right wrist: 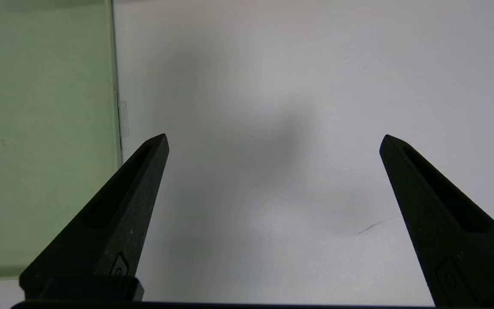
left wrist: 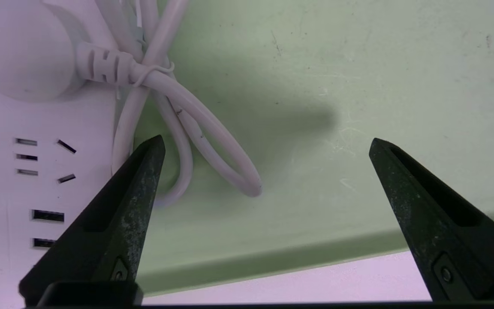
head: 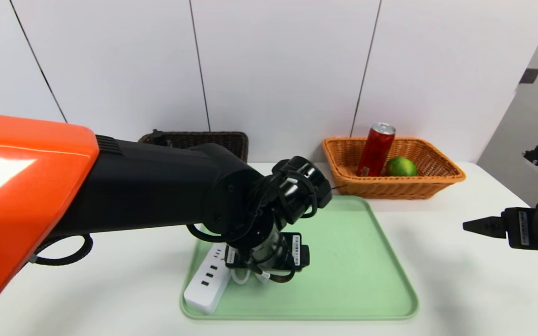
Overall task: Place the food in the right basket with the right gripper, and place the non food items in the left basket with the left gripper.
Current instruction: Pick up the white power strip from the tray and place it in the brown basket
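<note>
Left end effector spread wide over power strip cord, nothing gripped.

The white table bears a green tray, a wicker basket and a dark basket.

Power strip on tray left; can, lime in right basket.

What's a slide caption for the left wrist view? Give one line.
Open left claw hovering over the green tray, beside the white power strip and its looped cord.
</note>
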Controlling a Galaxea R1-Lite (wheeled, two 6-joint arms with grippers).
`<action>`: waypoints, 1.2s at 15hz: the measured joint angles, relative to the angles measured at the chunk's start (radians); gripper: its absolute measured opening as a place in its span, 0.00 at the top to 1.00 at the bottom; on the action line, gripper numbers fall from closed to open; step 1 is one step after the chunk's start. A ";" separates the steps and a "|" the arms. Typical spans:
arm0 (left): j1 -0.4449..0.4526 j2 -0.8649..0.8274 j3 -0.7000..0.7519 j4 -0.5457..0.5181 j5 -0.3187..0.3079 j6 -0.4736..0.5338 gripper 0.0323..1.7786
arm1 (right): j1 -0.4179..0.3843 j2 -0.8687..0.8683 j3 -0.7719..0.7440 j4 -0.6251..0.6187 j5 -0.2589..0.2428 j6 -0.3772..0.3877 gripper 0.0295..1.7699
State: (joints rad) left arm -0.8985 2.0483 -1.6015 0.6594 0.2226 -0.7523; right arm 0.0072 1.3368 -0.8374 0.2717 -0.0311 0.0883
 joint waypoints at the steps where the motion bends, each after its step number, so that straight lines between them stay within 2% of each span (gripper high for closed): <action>1: 0.000 0.002 0.000 0.000 0.000 0.000 0.05 | 0.000 0.000 0.000 0.000 -0.001 0.000 0.04; 18: -0.002 0.025 0.000 -0.002 0.000 0.002 0.05 | 0.000 0.001 0.000 0.000 -0.001 -0.002 0.04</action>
State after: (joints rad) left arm -0.9004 2.0730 -1.6015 0.6570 0.2221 -0.7504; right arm 0.0072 1.3374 -0.8374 0.2713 -0.0321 0.0866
